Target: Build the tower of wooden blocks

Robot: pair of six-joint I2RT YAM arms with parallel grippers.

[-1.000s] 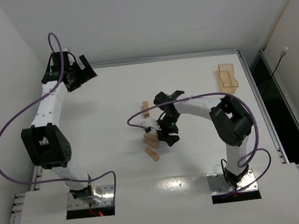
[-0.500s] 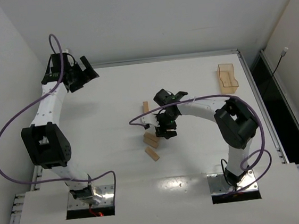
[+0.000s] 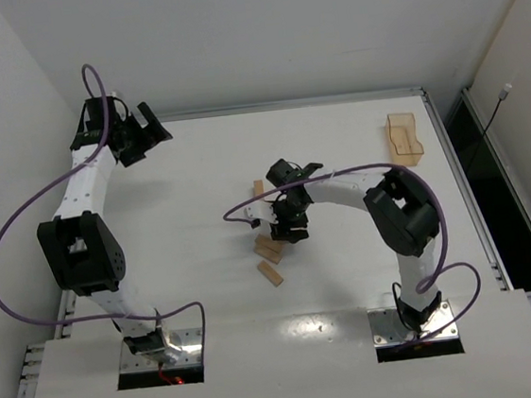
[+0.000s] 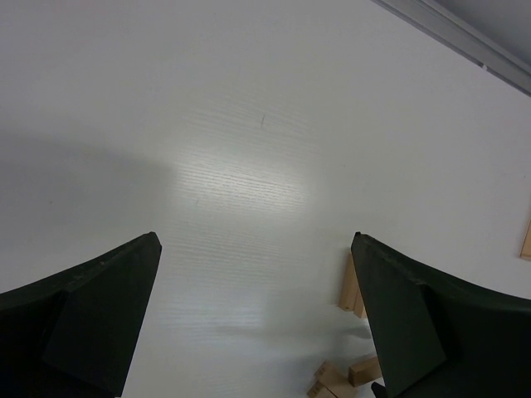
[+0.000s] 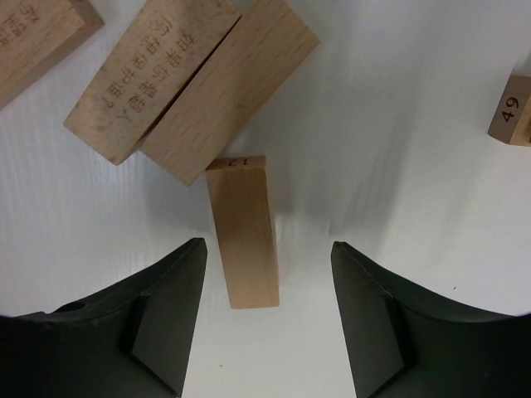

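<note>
The right claw [image 5: 267,249] is half open and low over the table [image 3: 209,290], its fingers on either side of one flat wood block [image 5: 242,236] without touching it. A pair of blocks [image 5: 187,83] lies side by side right at that block's far end. The left claw [image 4: 257,282] is spread wide and empty, up at the far left corner, well apart from the blocks.

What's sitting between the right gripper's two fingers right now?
In the right wrist view, one wood block lies flat on the table between the fingers of the open right gripper.
</note>
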